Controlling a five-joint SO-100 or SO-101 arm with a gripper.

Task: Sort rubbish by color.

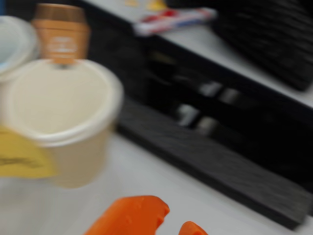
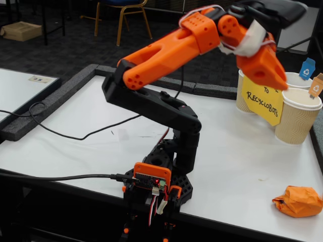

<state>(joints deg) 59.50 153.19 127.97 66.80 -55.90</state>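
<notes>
Premises present as a classroom or event hall used for a demonstration. Dark carpet and a metal-framed chair (image 2: pixel 122 11) lie behind the white table (image 2: pixel 75 136); a yellow sign (image 2: pixel 262 103) stands on it.

On the white bench (image 2: pixel 242 166) you see beige ribbed paper cups at the far right in the fixed view. The nearest cup (image 2: pixel 298 117) carries an orange tag (image 2: pixel 316 85); the cup behind it (image 2: pixel 298 79) carries a blue tag (image 2: pixel 307 68). A yellow sign (image 2: pixel 262 101) stands in front of a third cup (image 2: pixel 243 103). A black cable (image 2: pixel 65 132) lies across the bench. Black foam edging (image 2: pixel 45 108) borders the bench. A chair (image 2: pixel 123 12) stands on the floor behind.
</notes>
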